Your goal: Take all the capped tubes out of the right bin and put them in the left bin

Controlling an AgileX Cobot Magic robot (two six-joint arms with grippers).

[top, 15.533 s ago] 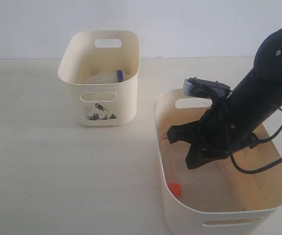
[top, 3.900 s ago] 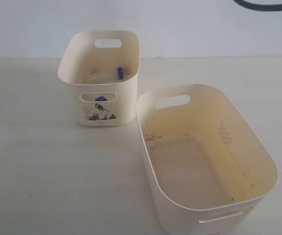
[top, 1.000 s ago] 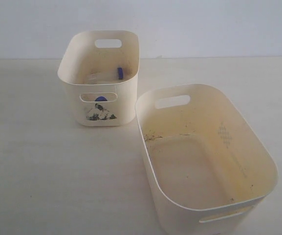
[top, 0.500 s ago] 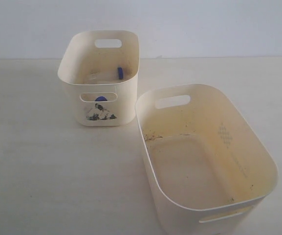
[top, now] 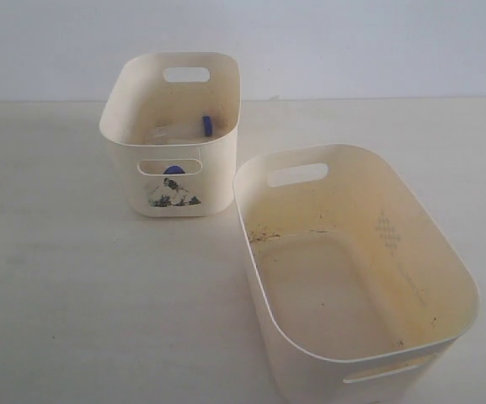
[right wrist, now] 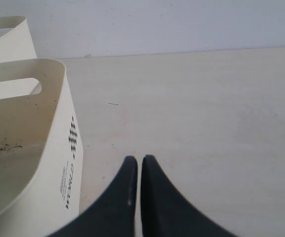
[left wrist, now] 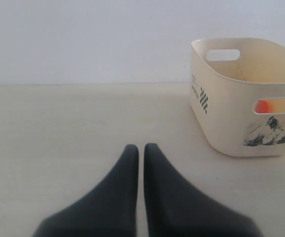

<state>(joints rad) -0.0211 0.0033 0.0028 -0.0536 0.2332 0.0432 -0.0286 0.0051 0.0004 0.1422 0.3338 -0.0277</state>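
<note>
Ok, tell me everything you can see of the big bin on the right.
The big bin is cream plastic with rounded corners and an oval handle slot at each end. A dotted diamond pattern marks one inner wall; dark dirt specks lie on its floor. Otherwise it looks empty. It stands on the table, near the small bin.

The exterior camera looked down at a slant from high and near, framing the left bin [top: 125, 172] and the right bin [top: 419, 252]. Each wrist camera sat low behind its gripper, facing forward along the table [left wrist: 58, 113]. The left bin stood ahead of the left gripper [left wrist: 141, 147], and the right bin close beside the right gripper [right wrist: 140, 159]. Both bins were shared with the exterior view.
</note>
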